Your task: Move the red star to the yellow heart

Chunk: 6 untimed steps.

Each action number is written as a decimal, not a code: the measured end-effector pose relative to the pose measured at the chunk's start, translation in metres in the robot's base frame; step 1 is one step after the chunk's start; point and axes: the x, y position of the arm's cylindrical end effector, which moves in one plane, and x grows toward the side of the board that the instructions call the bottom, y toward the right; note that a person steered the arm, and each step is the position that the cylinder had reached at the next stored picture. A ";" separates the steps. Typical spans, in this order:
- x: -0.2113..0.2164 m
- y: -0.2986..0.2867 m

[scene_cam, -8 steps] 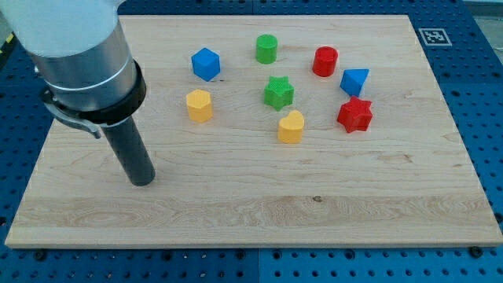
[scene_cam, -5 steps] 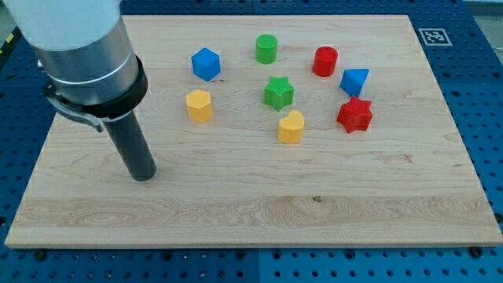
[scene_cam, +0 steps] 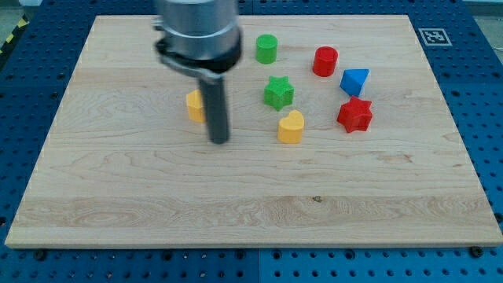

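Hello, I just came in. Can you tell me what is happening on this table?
I am an arm with a rod, pushing blocks on a wooden board. My tip is touching nothing now; it sits left of the yellow heart, beside a partly hidden yellow block. The red star waits untouched, right of the heart, apart from it.

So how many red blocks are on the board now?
2, both at the view's right: a red cylinder near the top and a red star below it. The arm covers some board, so another may be hidden.
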 end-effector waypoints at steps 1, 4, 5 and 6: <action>0.022 0.086; -0.020 0.308; -0.037 0.307; -0.052 0.239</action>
